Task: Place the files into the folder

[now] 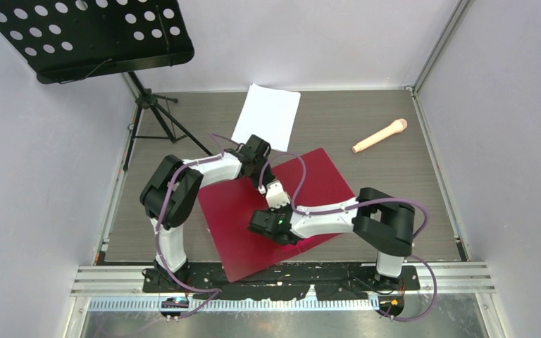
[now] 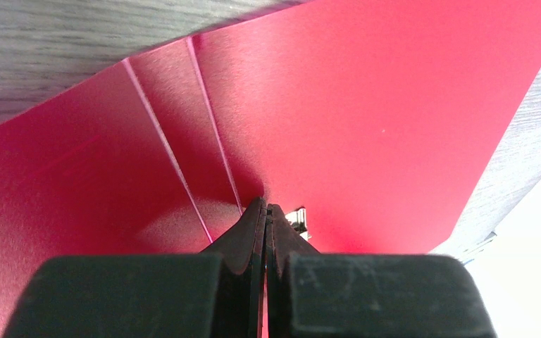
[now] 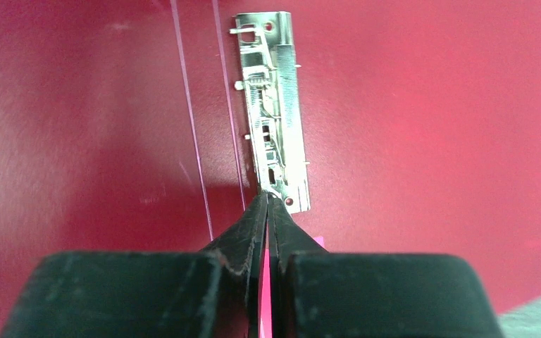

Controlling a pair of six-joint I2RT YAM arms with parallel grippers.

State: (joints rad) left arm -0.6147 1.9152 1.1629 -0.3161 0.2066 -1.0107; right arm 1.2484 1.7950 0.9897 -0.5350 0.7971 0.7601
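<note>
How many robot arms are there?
2. The left arm reaches in from the near left of the table, and the right arm reaches in from the near right. Both meet over the middle of the red folder. None looks hidden.

Right gripper (image 3: 268, 201) pressed shut, tips at near end of metal clip (image 3: 273, 105), on open red folder (image 3: 430, 141)

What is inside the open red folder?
Only the metal clip along its spine shows inside the folder; the shut left gripper and right gripper have their tips there. No paper shows: the files lie on the table beyond. The arms cover its middle from above.
</note>
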